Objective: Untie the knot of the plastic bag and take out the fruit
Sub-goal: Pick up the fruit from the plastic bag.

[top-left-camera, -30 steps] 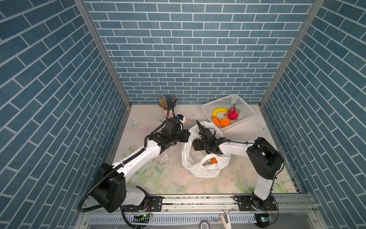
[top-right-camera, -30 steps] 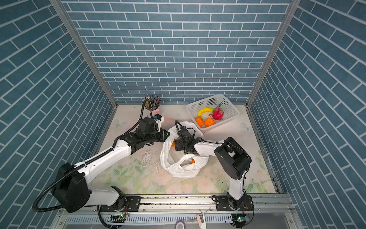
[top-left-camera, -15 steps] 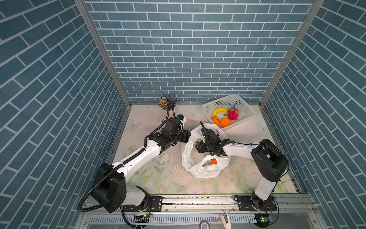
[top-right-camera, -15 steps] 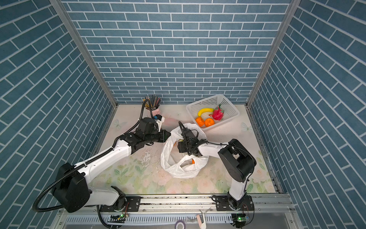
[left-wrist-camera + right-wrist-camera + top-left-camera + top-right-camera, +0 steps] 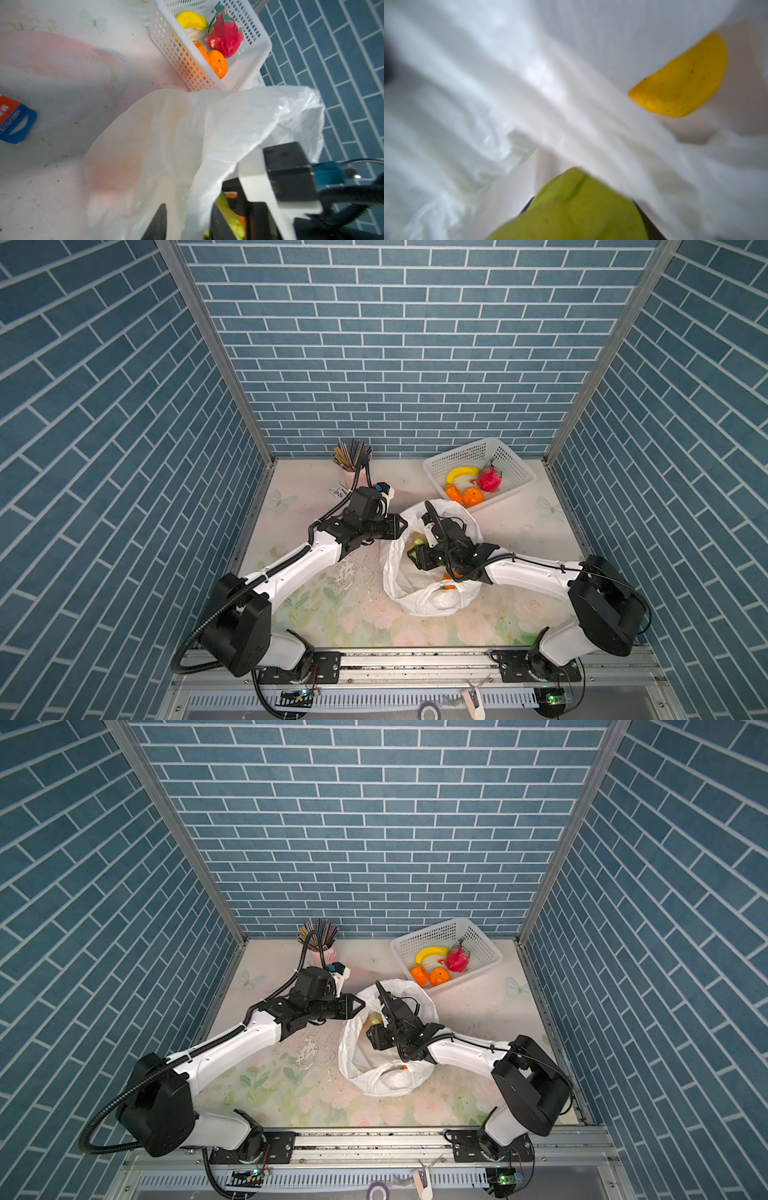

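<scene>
The plastic bag [image 5: 428,601] [image 5: 386,1081] lies mid-table with its mouth wide open; no knot shows. My right gripper [image 5: 412,559] [image 5: 370,1039] reaches inside the bag. In the right wrist view it [image 5: 583,207] is shut on a green fruit [image 5: 571,214], which also shows in the left wrist view [image 5: 230,218]. A yellow fruit [image 5: 681,83] lies beyond it under the film, and an orange [image 5: 449,585] rests deeper in the bag. My left gripper [image 5: 405,526] [image 5: 188,207] is at the bag's left rim, open, with loose film between its fingers.
A white basket [image 5: 519,472] [image 5: 255,54] at the back right holds a banana [image 5: 459,472], a dragon fruit [image 5: 489,479] and two oranges [image 5: 471,497]. A pink cup of pencils [image 5: 351,460] stands at the back. A small blue packet [image 5: 14,120] lies near it.
My left gripper's jaws have parted at the bag's rim. My right gripper has sunk a little deeper into the bag and closed on the green fruit, its elbow swinging right.
</scene>
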Tool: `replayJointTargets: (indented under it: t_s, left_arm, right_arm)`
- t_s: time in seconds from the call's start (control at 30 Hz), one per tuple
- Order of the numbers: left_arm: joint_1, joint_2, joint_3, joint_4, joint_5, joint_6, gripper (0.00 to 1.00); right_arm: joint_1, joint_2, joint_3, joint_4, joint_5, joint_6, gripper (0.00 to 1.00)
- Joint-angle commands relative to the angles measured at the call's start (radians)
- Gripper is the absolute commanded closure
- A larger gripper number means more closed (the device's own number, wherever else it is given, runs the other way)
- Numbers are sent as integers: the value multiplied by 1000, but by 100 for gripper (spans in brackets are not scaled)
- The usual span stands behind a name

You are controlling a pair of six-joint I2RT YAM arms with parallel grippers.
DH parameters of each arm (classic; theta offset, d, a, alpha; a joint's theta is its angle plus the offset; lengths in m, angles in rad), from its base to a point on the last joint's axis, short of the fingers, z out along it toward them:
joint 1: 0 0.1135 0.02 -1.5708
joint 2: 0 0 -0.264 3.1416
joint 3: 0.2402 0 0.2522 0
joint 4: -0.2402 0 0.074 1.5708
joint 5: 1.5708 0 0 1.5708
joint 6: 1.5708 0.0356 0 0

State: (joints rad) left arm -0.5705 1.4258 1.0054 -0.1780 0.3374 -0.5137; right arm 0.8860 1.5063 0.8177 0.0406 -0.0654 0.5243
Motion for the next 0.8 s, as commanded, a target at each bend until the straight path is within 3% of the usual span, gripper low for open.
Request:
replayJointTargets:
  t_s: [0.0, 0.3, 0.47, 0.77]
  left_arm:
    - [3, 22, 31, -2, -23, -10, 70]
    - [3, 8, 41, 4, -39, -20, 70]
    - [3, -60, 11, 32, -57, -19, 58]
    - [3, -127, -32, 35, -97, -20, 42]
  right_arm:
    - [12, -70, -34, -14, 1, 22, 43]
    - [16, -285, -111, -39, -5, 46, 44]
    - [2, -416, -90, -47, 69, 27, 44]
    - [-265, -479, 29, -16, 50, 39, 46]
